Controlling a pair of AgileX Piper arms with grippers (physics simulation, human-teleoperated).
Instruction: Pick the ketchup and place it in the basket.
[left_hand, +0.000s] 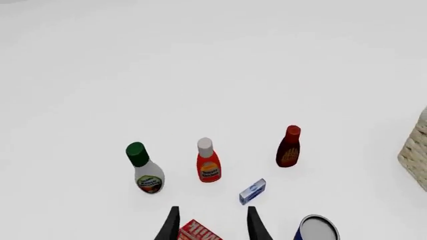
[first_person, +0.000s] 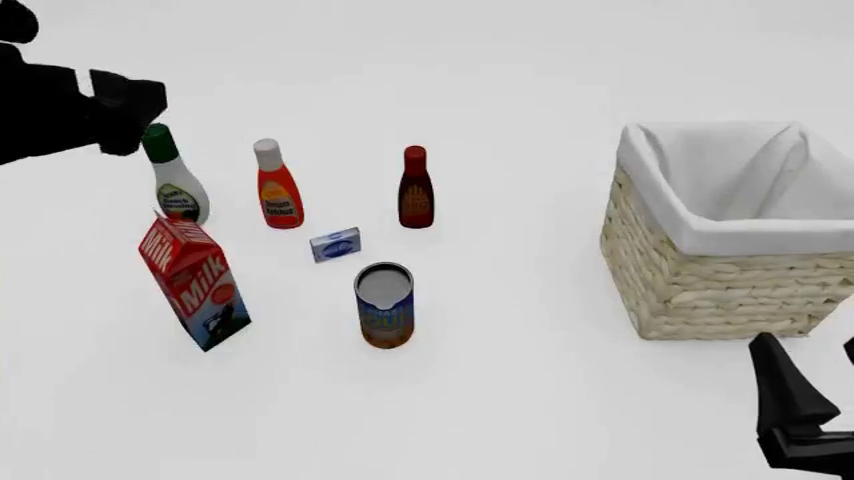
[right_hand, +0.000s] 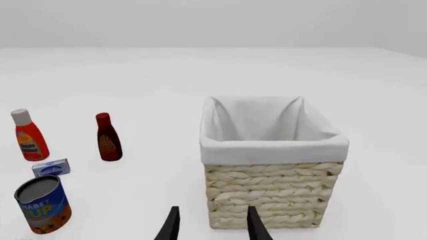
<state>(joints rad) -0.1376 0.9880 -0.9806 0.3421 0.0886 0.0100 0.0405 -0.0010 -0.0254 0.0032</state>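
Note:
The ketchup (first_person: 278, 190) is a red-orange squeeze bottle with a white cap. It stands upright between a white bottle with a green cap (first_person: 175, 185) and a slim dark-red bottle (first_person: 415, 190). It also shows as the ketchup (left_hand: 208, 163) in the left wrist view and the ketchup (right_hand: 28, 137) in the right wrist view. The wicker basket (first_person: 707, 285) with white lining stands at the right. My left gripper (left_hand: 212, 226) is open and holds nothing, well short of the ketchup. My right gripper (right_hand: 211, 226) is open and empty just before the basket (right_hand: 267, 195); it also appears as the right gripper (first_person: 817, 378) at the front view's lower right.
A red milk carton (first_person: 194, 283) stands at the front left. A small blue box (first_person: 335, 243) and an open can (first_person: 384, 305) sit in front of the bottles. My left arm (first_person: 67, 110) hangs dark above the far left. The basket's corner (left_hand: 417, 155) shows in the left wrist view.

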